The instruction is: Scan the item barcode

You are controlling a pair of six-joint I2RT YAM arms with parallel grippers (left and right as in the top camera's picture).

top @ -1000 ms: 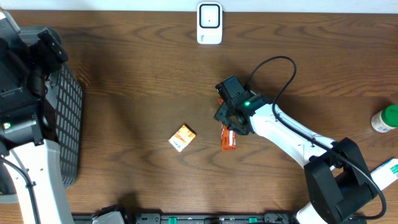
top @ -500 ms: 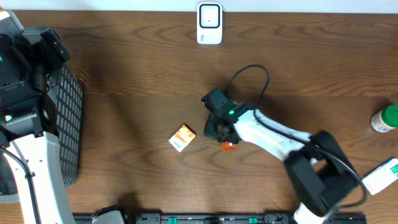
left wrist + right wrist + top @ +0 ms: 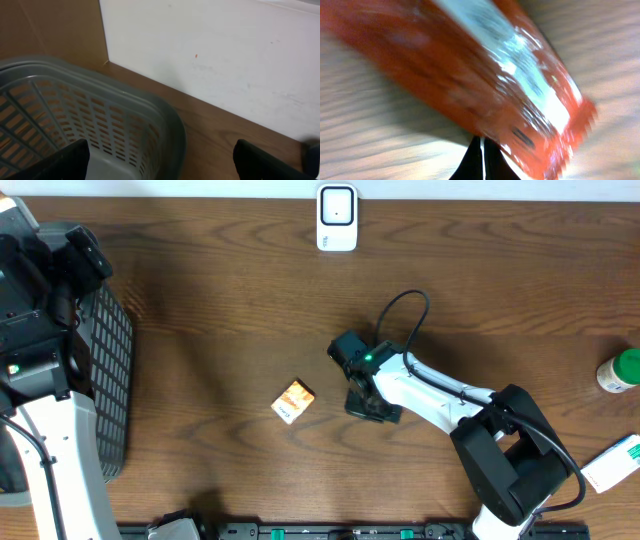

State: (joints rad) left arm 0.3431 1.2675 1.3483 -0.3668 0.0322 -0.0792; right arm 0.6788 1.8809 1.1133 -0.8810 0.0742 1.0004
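Observation:
An orange foil packet [image 3: 470, 75] with a white printed panel fills the right wrist view, blurred, lying slantwise over the wood. My right gripper [image 3: 481, 142] is shut, its two dark tips meeting at the packet's lower edge and pinching it. From overhead the right gripper [image 3: 368, 402] covers the packet at the table's middle. The white scanner [image 3: 337, 218] stands at the back edge. A small orange and white box [image 3: 293, 401] lies left of the right gripper. My left gripper [image 3: 160, 165] hangs open over the grey basket's rim [image 3: 165, 125], holding nothing.
The grey slotted basket [image 3: 112, 380] sits at the far left under the left arm. A green-capped bottle [image 3: 620, 370] and a white and green box [image 3: 612, 463] are at the right edge. A white wall rises behind the table.
The right gripper moved toward the front and down over the orange packet and closed on it, so the packet no longer shows from overhead. The left arm has stayed still.

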